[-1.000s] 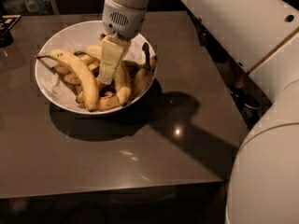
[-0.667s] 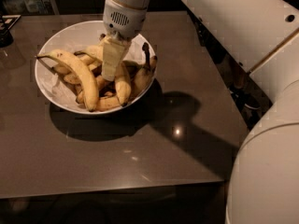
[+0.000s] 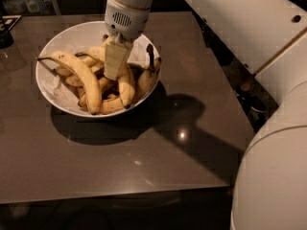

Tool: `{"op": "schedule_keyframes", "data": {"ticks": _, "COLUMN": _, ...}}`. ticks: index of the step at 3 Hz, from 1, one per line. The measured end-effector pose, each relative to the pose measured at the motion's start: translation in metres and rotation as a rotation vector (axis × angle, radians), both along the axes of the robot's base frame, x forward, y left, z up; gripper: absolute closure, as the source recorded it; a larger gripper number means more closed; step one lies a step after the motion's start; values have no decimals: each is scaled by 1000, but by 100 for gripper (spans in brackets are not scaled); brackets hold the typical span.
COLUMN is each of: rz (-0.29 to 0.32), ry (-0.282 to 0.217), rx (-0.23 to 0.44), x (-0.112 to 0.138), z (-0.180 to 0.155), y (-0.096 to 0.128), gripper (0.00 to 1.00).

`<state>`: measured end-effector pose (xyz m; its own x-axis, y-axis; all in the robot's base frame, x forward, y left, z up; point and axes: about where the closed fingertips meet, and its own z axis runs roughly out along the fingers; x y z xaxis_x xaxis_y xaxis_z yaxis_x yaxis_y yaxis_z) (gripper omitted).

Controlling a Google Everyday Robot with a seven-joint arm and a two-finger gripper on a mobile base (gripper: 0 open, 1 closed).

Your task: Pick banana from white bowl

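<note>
The white bowl (image 3: pixel 57 97) stands at the back left of the dark table and holds several bananas. The banana (image 3: pixel 126 86), thick, curved and plain yellow, lies in the middle of the bowl with its dark tip toward the front rim. My gripper (image 3: pixel 115 63) reaches straight down into the bowl and sits on the middle of this banana, hiding that part. A long banana with a thin pointed stem (image 3: pixel 79 73) lies to its left. Smaller, browner bananas (image 3: pixel 146 78) lie to its right and underneath.
The dark table (image 3: pixel 144 157) runs forward and right of the bowl, with its front edge near the bottom. My white arm (image 3: pixel 268 80) fills the right side. A dark object (image 3: pixel 5 35) sits at the far left edge.
</note>
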<state>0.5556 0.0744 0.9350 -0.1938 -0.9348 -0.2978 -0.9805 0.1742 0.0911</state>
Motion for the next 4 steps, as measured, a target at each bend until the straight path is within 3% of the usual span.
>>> {"op": "schedule_keyframes", "data": {"ticks": 1, "rz": 0, "ry": 0, "rx": 0, "x": 0, "z": 2, "y": 0, "gripper": 100}}
{"op": "schedule_keyframes", "data": {"ticks": 2, "rz": 7, "ry": -89, "rx": 1, "x": -9, "z": 16, "y": -4, "gripper": 100}}
{"op": "schedule_keyframes", "data": {"ticks": 4, "rz": 59, "ry": -199, "rx": -19, "x": -29, "z": 49, "y": -3, "gripper": 100}}
